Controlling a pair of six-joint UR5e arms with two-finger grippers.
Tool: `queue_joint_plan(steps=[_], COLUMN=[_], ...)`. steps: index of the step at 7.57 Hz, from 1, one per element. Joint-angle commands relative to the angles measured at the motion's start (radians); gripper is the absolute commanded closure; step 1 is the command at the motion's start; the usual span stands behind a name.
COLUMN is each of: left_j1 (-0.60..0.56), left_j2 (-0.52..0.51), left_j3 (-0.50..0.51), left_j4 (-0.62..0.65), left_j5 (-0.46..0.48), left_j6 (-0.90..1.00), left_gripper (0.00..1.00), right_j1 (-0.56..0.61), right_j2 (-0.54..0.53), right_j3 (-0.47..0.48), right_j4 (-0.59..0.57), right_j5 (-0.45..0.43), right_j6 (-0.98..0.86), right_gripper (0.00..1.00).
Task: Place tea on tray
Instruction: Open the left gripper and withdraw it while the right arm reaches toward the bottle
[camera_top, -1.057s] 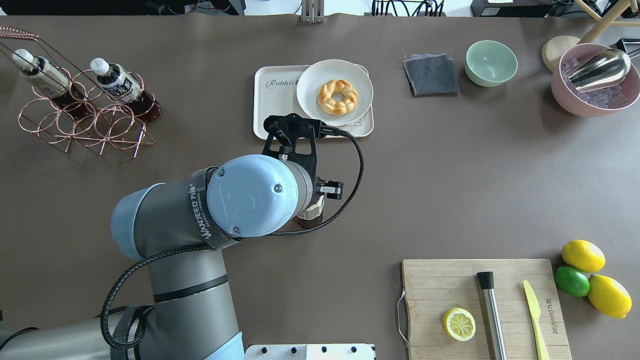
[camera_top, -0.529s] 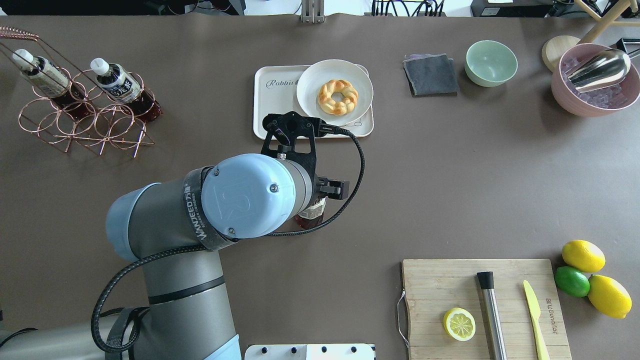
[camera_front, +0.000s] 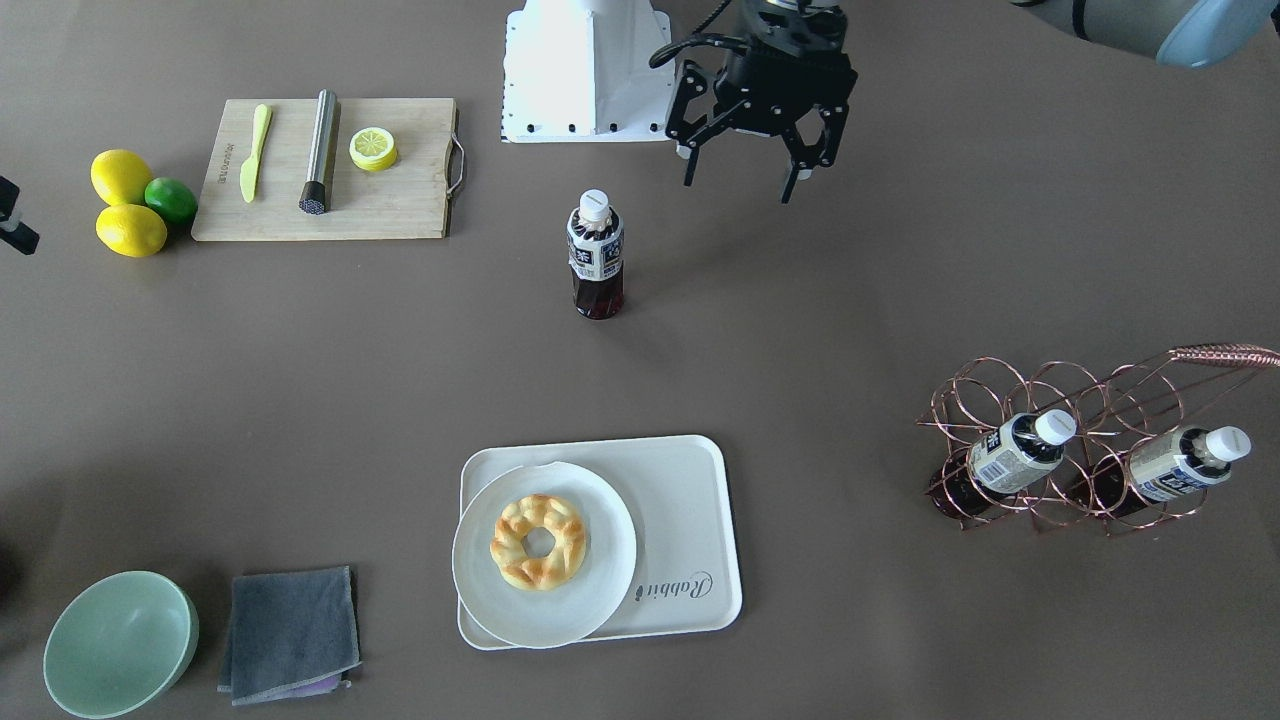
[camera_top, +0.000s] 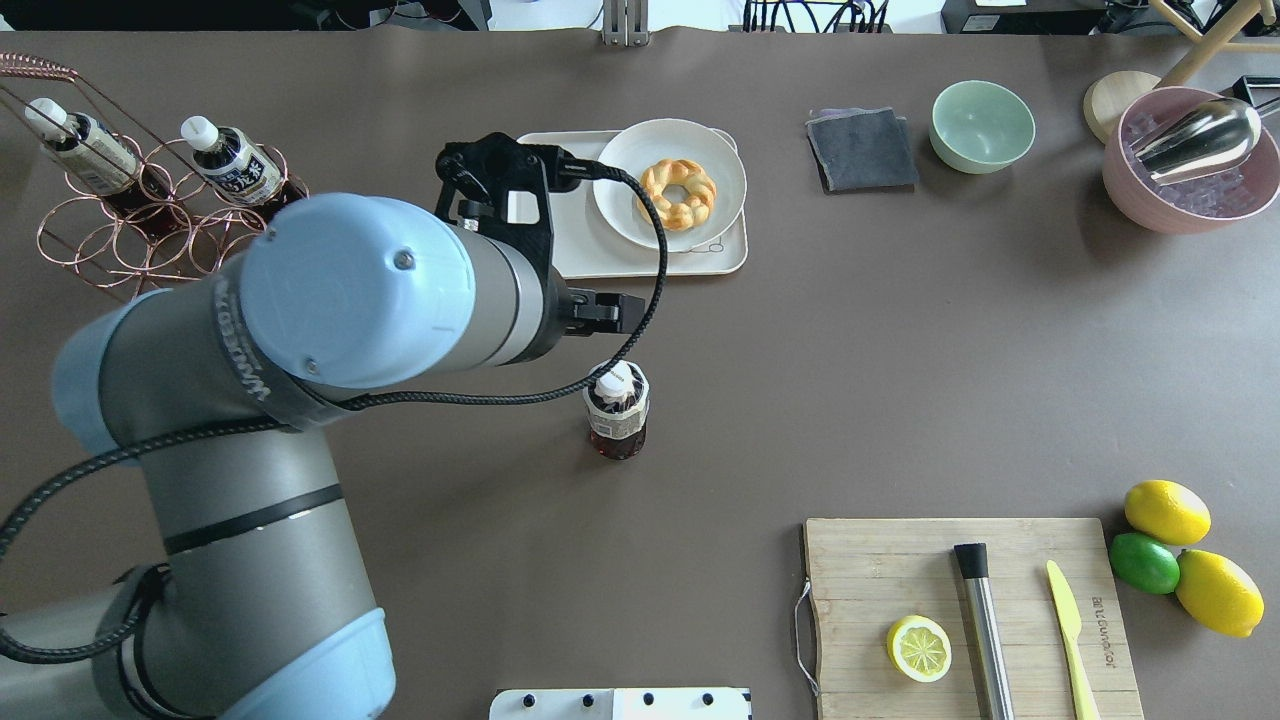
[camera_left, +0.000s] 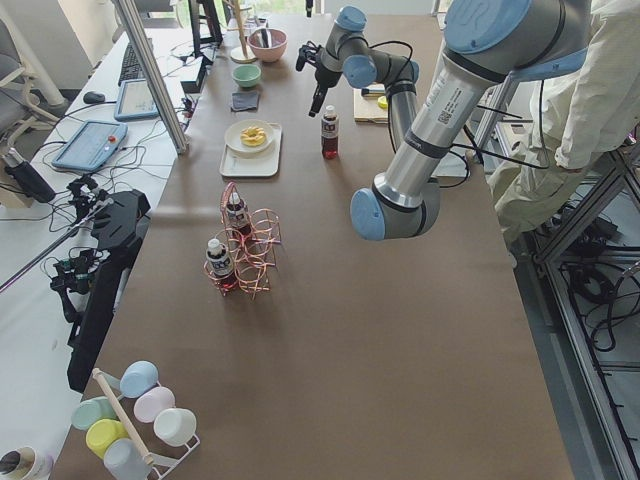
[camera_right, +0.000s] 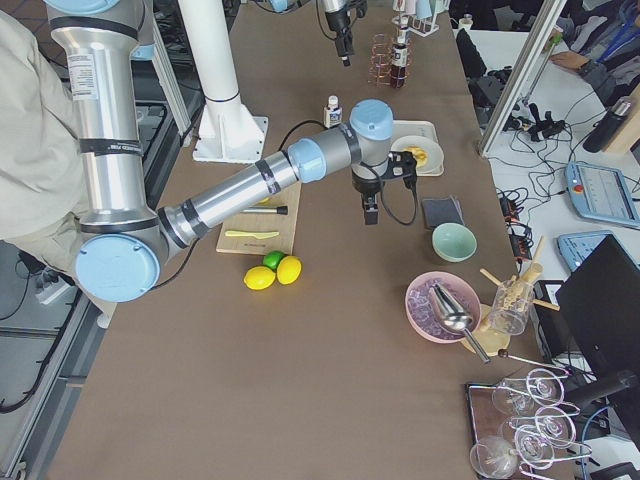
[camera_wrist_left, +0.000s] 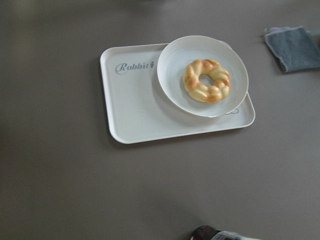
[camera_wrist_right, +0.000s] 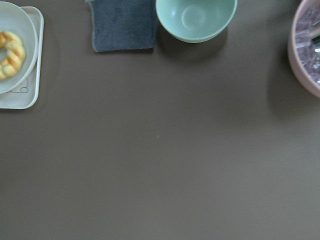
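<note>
The tea bottle (camera_front: 596, 255) stands upright on the bare table, white cap up; it also shows in the overhead view (camera_top: 617, 410). The cream tray (camera_front: 680, 500) with the word "Rabbit" lies well apart from it, across the table from the robot, and shows in the left wrist view (camera_wrist_left: 135, 105). My left gripper (camera_front: 745, 175) is open and empty, raised above the table beside the bottle and not touching it. My right gripper (camera_right: 368, 210) hangs high over the table's right half; it is open.
A round white plate (camera_front: 600, 590) with a ring pastry covers half the tray. A copper rack (camera_front: 1050, 400) holds two alike bottles. A cutting board (camera_front: 400, 215), lemons, a grey cloth (camera_front: 290, 630), a green bowl (camera_front: 120, 640) and a pink bowl (camera_top: 1130, 190) lie around.
My left arm has risen and swung left, away from the bottle. The bottle, earlier under the gripper, now stands uncovered in the same spot.
</note>
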Motion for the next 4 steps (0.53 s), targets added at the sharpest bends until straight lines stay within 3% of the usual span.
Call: queue_joint_plan(steps=[1,2,4], left_j1=[-0.246,-0.268,-0.325], left_j2=[0.201,0.246,0.294], left_j3=[-0.051,-0.048,-0.032], left_j4=[0.002,0.002,-0.001], left_j5=[-0.248,-0.262,-0.342], left_j6=[0.236,0.261,0.265], left_gripper=[0.04,0.03,0.03], right_j1=[-0.301,-0.418,-0.619], right_j2=[0.148,0.236,0.484], right_j3=[0.115,0.114,0.079], right_j4=[-0.001,-0.01,-0.201], right_j5=[-0.152,-0.214,-0.448], right_j6=[0.413,0.569,0.637], right_gripper=[0.0,0.0,0.0])
